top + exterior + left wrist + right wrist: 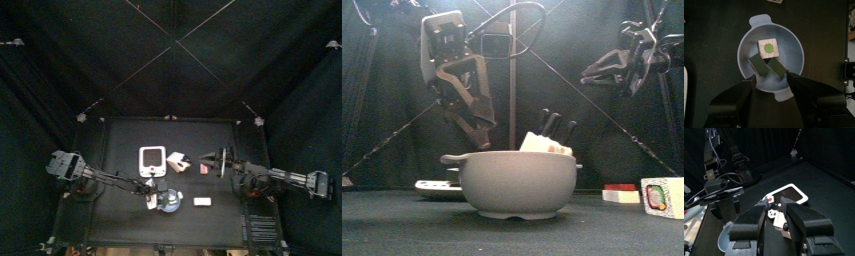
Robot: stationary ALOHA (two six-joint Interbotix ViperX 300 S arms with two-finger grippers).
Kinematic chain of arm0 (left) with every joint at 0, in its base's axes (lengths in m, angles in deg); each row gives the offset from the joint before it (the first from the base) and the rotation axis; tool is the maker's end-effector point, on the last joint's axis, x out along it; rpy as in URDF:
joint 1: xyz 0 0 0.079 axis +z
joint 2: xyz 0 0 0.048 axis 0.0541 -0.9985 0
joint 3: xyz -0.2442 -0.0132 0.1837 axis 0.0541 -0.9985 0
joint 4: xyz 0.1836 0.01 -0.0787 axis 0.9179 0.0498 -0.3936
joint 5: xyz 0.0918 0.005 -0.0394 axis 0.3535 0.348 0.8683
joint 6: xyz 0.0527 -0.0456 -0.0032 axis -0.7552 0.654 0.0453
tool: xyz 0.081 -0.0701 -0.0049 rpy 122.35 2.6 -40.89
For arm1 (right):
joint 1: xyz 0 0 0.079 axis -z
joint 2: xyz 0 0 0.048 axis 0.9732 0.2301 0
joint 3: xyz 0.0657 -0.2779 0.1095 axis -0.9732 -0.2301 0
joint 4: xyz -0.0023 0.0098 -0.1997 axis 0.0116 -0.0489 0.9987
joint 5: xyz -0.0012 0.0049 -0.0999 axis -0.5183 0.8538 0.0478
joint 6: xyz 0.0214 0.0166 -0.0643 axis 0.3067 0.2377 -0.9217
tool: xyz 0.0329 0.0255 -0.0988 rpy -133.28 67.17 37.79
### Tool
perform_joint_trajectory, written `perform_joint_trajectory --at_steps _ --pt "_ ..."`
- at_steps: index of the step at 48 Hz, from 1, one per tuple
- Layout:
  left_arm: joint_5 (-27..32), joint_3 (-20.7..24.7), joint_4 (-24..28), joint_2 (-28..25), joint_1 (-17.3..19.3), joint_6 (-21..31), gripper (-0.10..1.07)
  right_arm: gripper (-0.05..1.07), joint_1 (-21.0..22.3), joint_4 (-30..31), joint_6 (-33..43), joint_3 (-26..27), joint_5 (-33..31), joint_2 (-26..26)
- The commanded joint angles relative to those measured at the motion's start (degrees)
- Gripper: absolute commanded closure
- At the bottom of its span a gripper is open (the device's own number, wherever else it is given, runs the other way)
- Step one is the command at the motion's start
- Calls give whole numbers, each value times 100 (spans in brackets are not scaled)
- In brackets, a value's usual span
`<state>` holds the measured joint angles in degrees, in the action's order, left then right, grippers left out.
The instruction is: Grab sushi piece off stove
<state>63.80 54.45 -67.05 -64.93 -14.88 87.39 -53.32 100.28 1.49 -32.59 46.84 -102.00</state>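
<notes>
Black table (120, 225): blue bowl (774, 55), sushi piece (769, 47) inside, stove (151, 160) beside.

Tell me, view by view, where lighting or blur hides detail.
Top view: table tiny, objects barely resolved. Front view: backlight glares behind the left arm; bowl dim. Left wrist view: bowl evenly lit, sushi piece clear. Right wrist view: own jaws blurred, stove bright.

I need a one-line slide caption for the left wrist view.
Open left gripper above blue bowl holding a sushi piece.

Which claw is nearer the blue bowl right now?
Left. The left claw hangs open directly over the blue bowl; the right claw is off to the side, raised.
</notes>
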Motion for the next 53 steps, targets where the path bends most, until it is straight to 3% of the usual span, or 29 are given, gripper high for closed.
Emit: perform_joint_trajectory --at_steps 1,11,16,23,31,39,46,53 --pt "132 70 53 308 88 -9 11 34 9 -18 9 44 35 9" --pt "624 -79 404 686 325 35 11 34 9 -18 9 44 35 9" --pt "747 -132 378 782 615 132 11 34 9 -18 9 44 35 0" --pt "817 -132 141 826 1125 624 10 34 9 -18 9 44 35 9" --pt "1090 -132 343 712 1477 1072 10 34 18 -18 9 35 35 9" --pt "1890 35 580 536 1573 1573 10 34 9 -18 0 35 35 9" --pt "2663 281 1222 264 1529 2241 10 34 18 -9 9 35 35 9" --pt "2865 448 1784 88 1521 2769 10 34 18 -18 9 35 35 9"
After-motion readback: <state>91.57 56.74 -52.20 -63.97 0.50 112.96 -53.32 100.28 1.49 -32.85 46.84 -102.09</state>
